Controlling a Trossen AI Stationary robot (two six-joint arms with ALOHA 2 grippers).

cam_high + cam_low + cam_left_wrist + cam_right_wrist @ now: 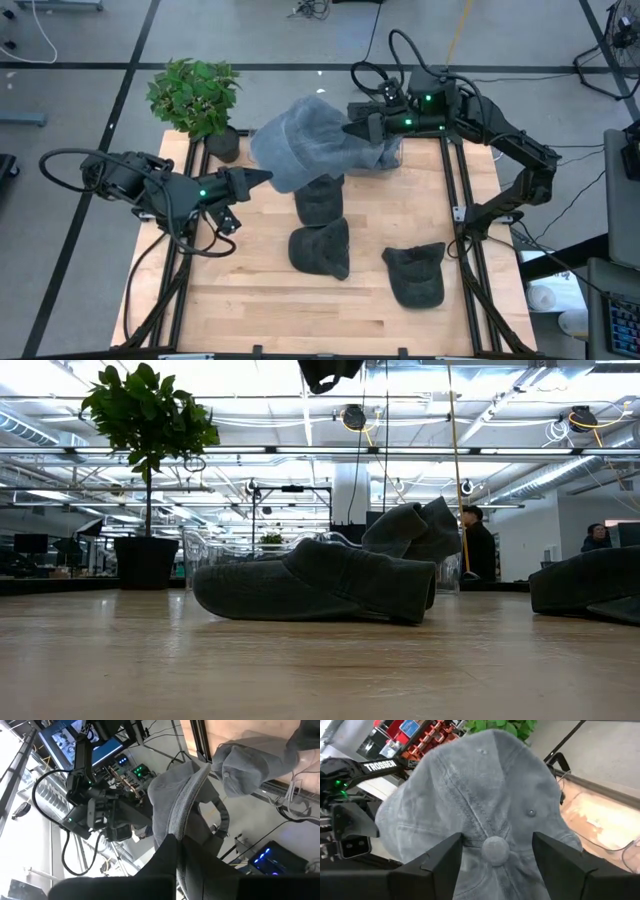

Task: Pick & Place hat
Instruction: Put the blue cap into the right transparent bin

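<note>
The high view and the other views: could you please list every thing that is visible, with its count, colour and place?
Lifted cap: one, light grey-blue, held up over the table's far middle, between both arms.
Caps lying on the table: three, dark grey; one at the centre, one in front of it, one toward the right side.
Potted plant: one, green leaves in a dark pot, far-left corner of the table.
Table: one, light wood with a dark frame.
People: two, dark clothes, in the room behind the table.
Left gripper: one, dark, shut on the lifted cap's edge.
Right gripper: one, dark, fingers spread at the crown of the lifted cap.
</note>
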